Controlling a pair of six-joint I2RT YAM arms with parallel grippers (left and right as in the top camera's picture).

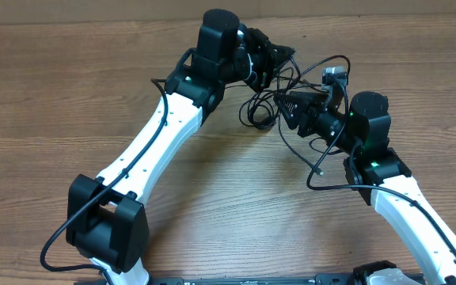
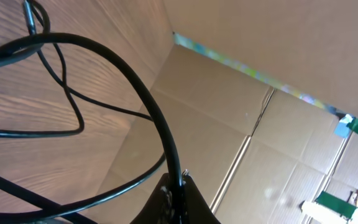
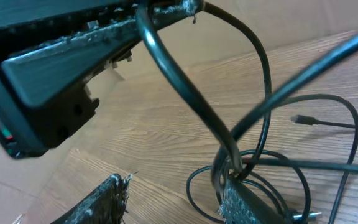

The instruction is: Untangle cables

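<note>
From overhead, the cables (image 1: 261, 107) lie in a loose knot on the wooden table (image 1: 54, 79), between the two arms. The left gripper (image 1: 279, 67) reaches into the knot from above and the right gripper (image 1: 285, 103) from the right, their tips close together. One strand arcs up and past the wrist camera on the right arm. Another runs down along that arm to a loose end on the table.

In the left wrist view, the left claw is pressed together on one black cable (image 2: 135, 87). The cable rises from the pinch and loops over the table. Behind stand cardboard boxes (image 2: 216, 124), which show only their outer walls; what they hold cannot be seen.

In the right wrist view, the right claw's fingers (image 3: 114, 199) stand spread. Several strands bunch against the farther finger, seemingly resting on it rather than being squeezed. The left claw's dark finger (image 3: 61, 56) crosses the top, and a cable hangs from its tip.
</note>
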